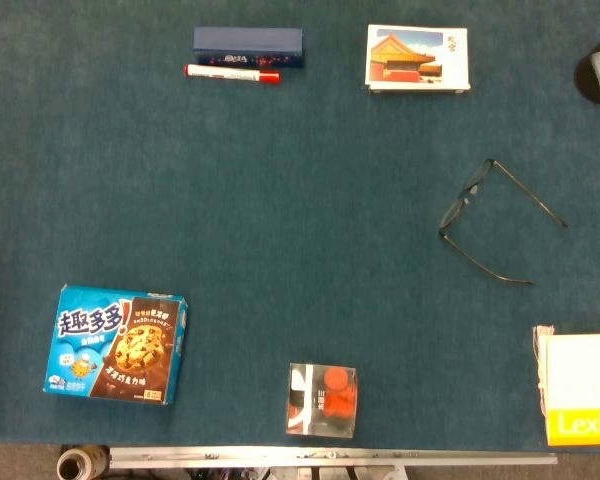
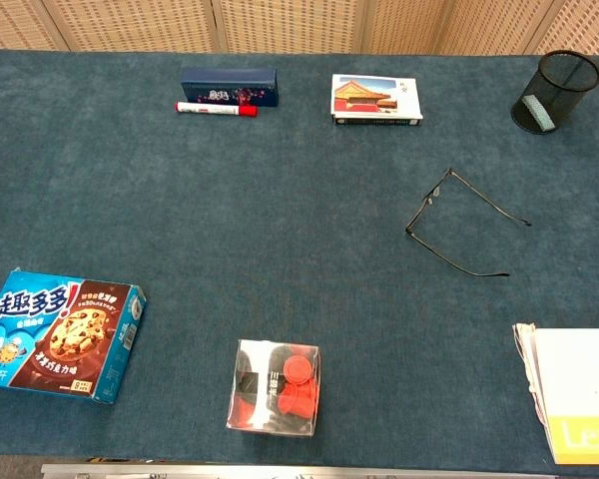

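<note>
Neither hand shows in the head view or the chest view, so how they are held, and what lies nearest them, cannot be told.

Taking the glasses as the landmark: they lie on the blue table cloth with both temples unfolded. Beyond them and off to the right stands a black mesh pen cup with a small pale item leaning inside it. Beyond and slightly left lies a picture box; much further left along the far edge sits a dark blue case with a red-capped marker just in front of it. Nearer than the glasses and to the right lies a white and yellow box, cut by the frame. Nearer and left sits a clear plastic box holding red pieces. Far left, near edge, lies a blue cookie box.
</note>
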You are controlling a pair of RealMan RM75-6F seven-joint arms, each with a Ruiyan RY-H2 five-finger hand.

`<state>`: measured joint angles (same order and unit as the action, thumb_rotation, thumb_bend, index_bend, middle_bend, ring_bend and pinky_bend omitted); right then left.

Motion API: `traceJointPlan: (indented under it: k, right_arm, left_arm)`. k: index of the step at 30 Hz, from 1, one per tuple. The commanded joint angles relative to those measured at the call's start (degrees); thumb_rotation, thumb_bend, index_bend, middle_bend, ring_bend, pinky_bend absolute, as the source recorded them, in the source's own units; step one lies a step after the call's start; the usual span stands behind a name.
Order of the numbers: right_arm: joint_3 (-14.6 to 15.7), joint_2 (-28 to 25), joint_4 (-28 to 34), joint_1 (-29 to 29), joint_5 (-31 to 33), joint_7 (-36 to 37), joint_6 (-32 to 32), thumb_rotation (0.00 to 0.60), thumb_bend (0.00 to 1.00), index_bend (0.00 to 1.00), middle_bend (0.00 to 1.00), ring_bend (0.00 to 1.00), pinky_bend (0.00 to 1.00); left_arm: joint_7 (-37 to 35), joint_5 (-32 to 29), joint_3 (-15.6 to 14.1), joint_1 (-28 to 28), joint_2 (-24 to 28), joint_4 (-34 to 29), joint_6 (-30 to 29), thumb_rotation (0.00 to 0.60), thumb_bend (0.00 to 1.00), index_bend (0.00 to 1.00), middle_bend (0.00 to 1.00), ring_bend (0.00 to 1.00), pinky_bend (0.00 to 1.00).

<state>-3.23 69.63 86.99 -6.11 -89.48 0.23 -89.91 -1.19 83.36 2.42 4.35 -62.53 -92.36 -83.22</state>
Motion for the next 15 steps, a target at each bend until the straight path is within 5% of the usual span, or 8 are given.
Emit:
traceJointPlan:
  k: [1, 15]
  right_arm:
    - [0.12, 0.13, -0.08, -0.3, -0.24, -0.42, 0.72, 0.6, 0.72, 0.4, 0.18, 0.01, 0.15]
    - [1.26, -2.68, 1.79, -3.96, -4.4, -4.41, 6.12, 0.6, 0.72, 0.4, 0.18, 0.01, 0.15]
  left_arm:
    - [0.37, 0.17, -0.15, -0.15, -0.12, -0.03, -0.27, 0.6, 0.05, 0.53, 0.47, 0.34, 0.49]
    - [0.62, -0.15, -0.28, -0.42, -0.18, -0.03, -0.35, 0.6, 0.05, 0.53, 0.47, 0.34, 0.49]
